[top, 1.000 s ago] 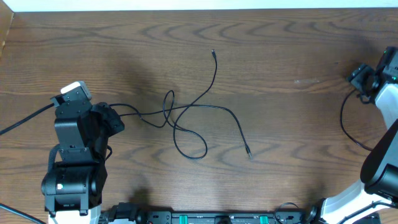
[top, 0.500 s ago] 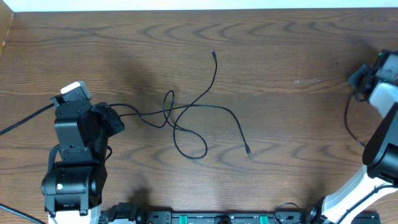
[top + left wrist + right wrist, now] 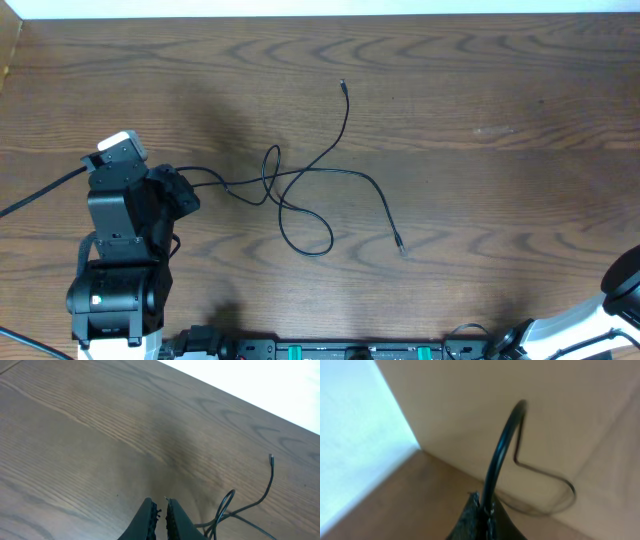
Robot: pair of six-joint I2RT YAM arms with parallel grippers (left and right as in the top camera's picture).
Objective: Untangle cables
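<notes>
A tangled black cable (image 3: 277,197) is lying near the middle of the wooden surface (image 3: 480,80), crossing over itself in loops, with one plug end pointing toward the far edge and another lying to the right. Its left strand is running up to the left claw (image 3: 161,505), whose fingers are pressing together, though whether they are pinching it cannot be told. The right claw (image 3: 482,502) is clamping a second black cable (image 3: 498,455), which is arching upward from its fingertips.
</notes>
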